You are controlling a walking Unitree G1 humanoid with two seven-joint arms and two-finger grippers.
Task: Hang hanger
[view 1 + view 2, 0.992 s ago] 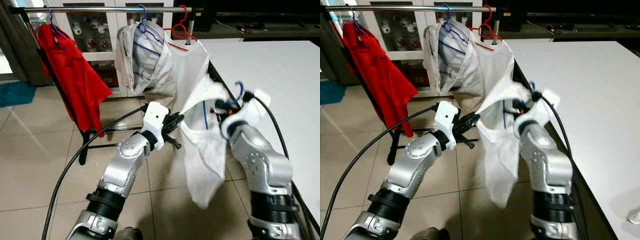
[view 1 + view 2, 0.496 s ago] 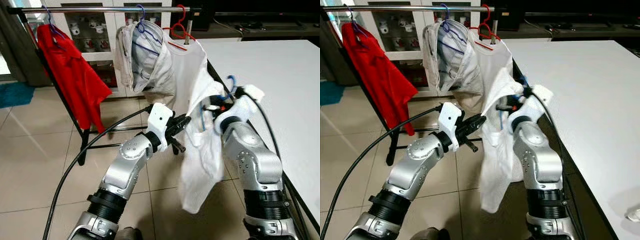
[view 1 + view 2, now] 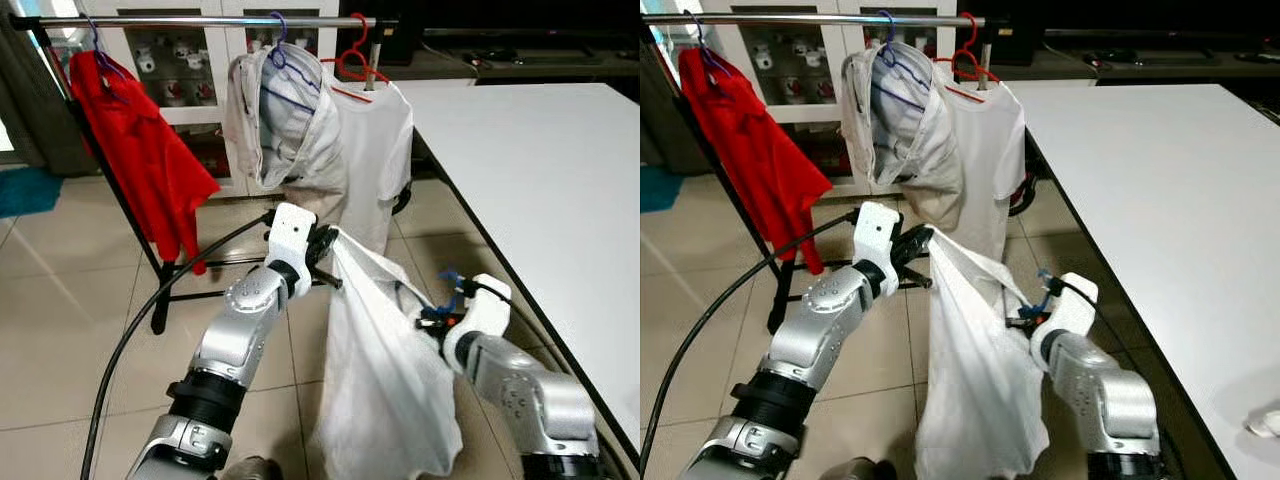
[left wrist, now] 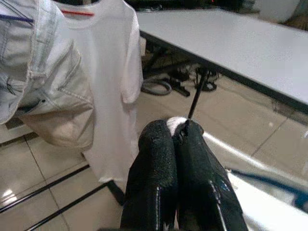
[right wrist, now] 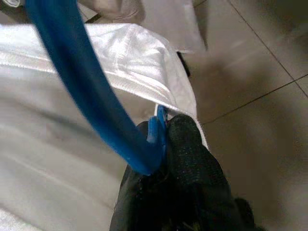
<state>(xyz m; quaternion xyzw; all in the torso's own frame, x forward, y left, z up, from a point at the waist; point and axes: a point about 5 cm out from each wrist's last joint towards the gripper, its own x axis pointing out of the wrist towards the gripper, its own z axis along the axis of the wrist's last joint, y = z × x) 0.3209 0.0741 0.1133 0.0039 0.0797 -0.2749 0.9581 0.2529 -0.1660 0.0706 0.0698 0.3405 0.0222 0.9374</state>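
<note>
A white garment (image 3: 375, 390) hangs low between my two arms, threaded on a blue hanger (image 5: 82, 82). My right gripper (image 3: 437, 318) is shut on the blue hanger near its hook, close beside the table's edge. My left gripper (image 3: 325, 247) is shut on the garment's upper edge, with white cloth pinched between its fingers (image 4: 159, 159). Further back, the metal rail (image 3: 180, 20) carries a red shirt (image 3: 140, 150), a pale pair of trousers and a white T-shirt (image 3: 375, 150) on a red hanger (image 3: 360, 65).
A large white table (image 3: 540, 150) runs along the right, its edge close to my right arm. The rack's black legs (image 3: 160, 290) stand on the tiled floor at left. A black cable (image 3: 130, 340) trails from my left arm. Glass-fronted cabinets stand behind the rail.
My right arm has dropped and pulled back toward me with the blue hanger, so the garment hangs lower. My left gripper has closed on the garment's upper edge.
</note>
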